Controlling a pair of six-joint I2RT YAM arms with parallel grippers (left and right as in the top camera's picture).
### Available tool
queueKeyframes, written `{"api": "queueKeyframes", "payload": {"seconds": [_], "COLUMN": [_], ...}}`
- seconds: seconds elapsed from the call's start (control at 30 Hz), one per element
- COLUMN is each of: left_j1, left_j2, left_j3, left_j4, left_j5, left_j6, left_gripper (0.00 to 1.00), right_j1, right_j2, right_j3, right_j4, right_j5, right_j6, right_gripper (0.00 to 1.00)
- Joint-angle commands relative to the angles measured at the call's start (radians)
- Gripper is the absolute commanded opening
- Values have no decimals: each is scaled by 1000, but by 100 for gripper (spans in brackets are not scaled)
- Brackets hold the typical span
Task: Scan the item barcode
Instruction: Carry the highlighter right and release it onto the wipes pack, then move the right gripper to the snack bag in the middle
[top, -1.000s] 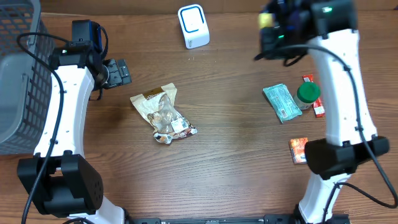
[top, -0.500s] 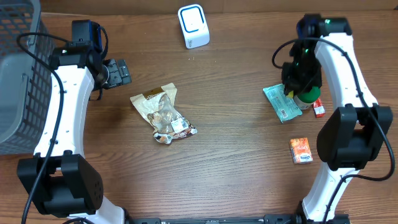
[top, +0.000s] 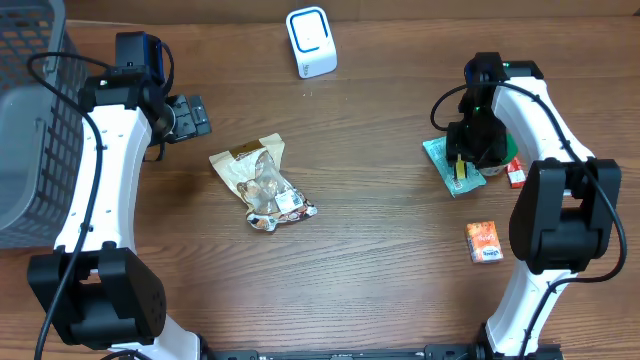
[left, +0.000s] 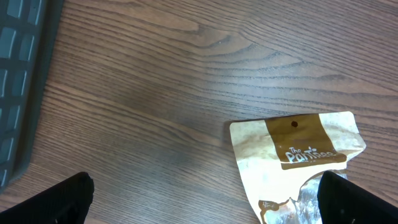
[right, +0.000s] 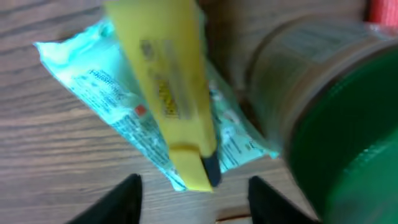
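Wood-grain surface (top: 380, 250), clutter on right side. Right gripper (right: 194, 199) hovers low, jaws spread, pinching nothing. Yellow bar (right: 165, 93) lies loose atop teal packet (right: 93, 87), just beside green-lidded jar (right: 329, 124). White scanner (top: 311, 42) well apart, at far edge. Left gripper (left: 205, 186) spread wide near snack pouch (left: 292, 149). Risks: closing here likely nips packet along with bar; slick wrapper lets bar slide; finger could bump jar, topple it. Barcode side unclear, so scan may miss.
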Motion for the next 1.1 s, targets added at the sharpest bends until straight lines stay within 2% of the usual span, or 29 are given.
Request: {"api": "queueKeyframes", "payload": {"seconds": [0.0,0.17,0.33,0.43,0.6,0.8,0.93,1.07], "left_j1": [-10,-10,-10,-10,-9,-9,-9,-9], "left_j2": [-15,-15,-15,-15,-15,-15,-15,-15], "left_j3": [15,15,15,15,15,15,15,15], "left_j4": [1,1,1,1,1,1,1,1], "left_j5": [-5,-5,-5,-5,-5,-5,-5,-5], "left_j6": [23,23,23,23,23,23,23,23], "left_gripper": [100,100,100,100,100,100,100,100], "right_j1": [4,29,116,190,378,555,654,714], "right_j2": [-6,-6,-6,-6,-6,-6,-6,-5], "right_j3": [-8,-8,-8,-8,-8,-10,-10,-14], "right_j4": [15,43,87,108,247,505,663,793], "right_j5": [-62,-278,-431,-452,-451,-320,-126,-31], "right_j6": [5,-2,-58,-57,-57,-45,-41,-41], "right_gripper": [62,62,61,62,63,64,73,82]}}
